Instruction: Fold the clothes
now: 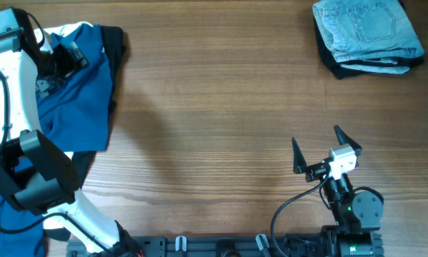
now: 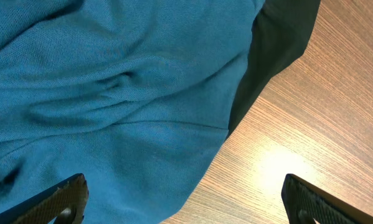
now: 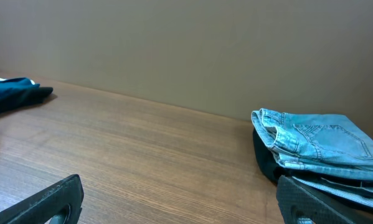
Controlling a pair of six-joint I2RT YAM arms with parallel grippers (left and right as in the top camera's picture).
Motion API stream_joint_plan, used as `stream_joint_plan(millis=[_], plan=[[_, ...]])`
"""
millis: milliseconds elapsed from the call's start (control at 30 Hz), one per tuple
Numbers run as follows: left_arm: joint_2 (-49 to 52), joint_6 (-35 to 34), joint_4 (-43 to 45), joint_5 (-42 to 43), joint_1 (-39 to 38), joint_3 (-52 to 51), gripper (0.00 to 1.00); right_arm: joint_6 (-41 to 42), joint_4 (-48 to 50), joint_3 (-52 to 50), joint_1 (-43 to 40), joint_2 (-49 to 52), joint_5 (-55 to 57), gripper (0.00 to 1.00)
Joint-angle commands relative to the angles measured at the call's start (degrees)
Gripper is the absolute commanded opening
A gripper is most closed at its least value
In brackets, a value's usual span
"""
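Note:
Folded pale-blue denim shorts [image 1: 367, 28] lie on top of a folded black garment [image 1: 339, 68] at the far right of the table; they also show in the right wrist view [image 3: 320, 140]. A crumpled blue garment [image 1: 74, 86] lies at the far left over a black one [image 1: 117, 43], with a bit of white [image 1: 67, 30] showing. My left gripper [image 1: 63, 61] hangs open just above the blue garment [image 2: 111, 93], holding nothing. My right gripper [image 1: 317, 150] is open and empty near the front right, apart from the shorts.
The wooden table [image 1: 214, 107] runs between the two piles. More blue cloth [image 1: 3, 221] hangs at the front left corner behind the left arm. The arm bases and cables [image 1: 285, 214] sit along the front edge.

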Motion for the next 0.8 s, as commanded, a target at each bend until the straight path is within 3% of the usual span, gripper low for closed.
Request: stream_joint_plan(millis=[0,300,500,600,767], plan=[[0.68,0.68,-0.04,-0.11,0.02,0.63,1.00,-0.74,-0.04,-0.07,0.17,-0.07,0.92,1.00],[-0.39,0.68,-0.09,-3.13,-0.02,0.63,1.00,-0.74,-0.04,-0.07,0.17,-0.07,0.92,1.00],[-14.56,0.70,0.83,-5.51,-0.81,0.61,1.00,-0.72,-0.04,-0.07,0.17,-0.07,0.92,1.00],[-25.55,0.70,9.03,-5.70,-1.27,-2.60,1.00,-0.74,-0.04,-0.07,0.17,-0.07,0.92,1.00],[-43.32,0.61,33.83,-5.68,-4.26,-27.32,1.00,-0.74,-0.04,-0.07,0.17,-0.07,0.92,1.00]])
